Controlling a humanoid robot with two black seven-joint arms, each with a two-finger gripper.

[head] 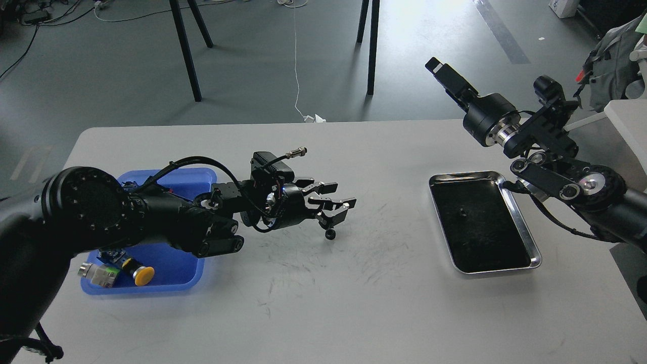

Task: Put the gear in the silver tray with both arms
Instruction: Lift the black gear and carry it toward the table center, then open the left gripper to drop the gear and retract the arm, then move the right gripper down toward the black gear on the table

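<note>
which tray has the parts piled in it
The blue tray on the table's left, under the left arm; a yellow-capped part lies in it. The silver tray on the right looks nearly bare.

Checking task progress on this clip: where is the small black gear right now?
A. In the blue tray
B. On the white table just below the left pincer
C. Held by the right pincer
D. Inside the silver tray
B: the gear lies on the table under the open left pincer, far from the silver tray.

I see even, sharp lighting; glare whitens the grey concrete floor up top, soft shadows under my arms.
</note>
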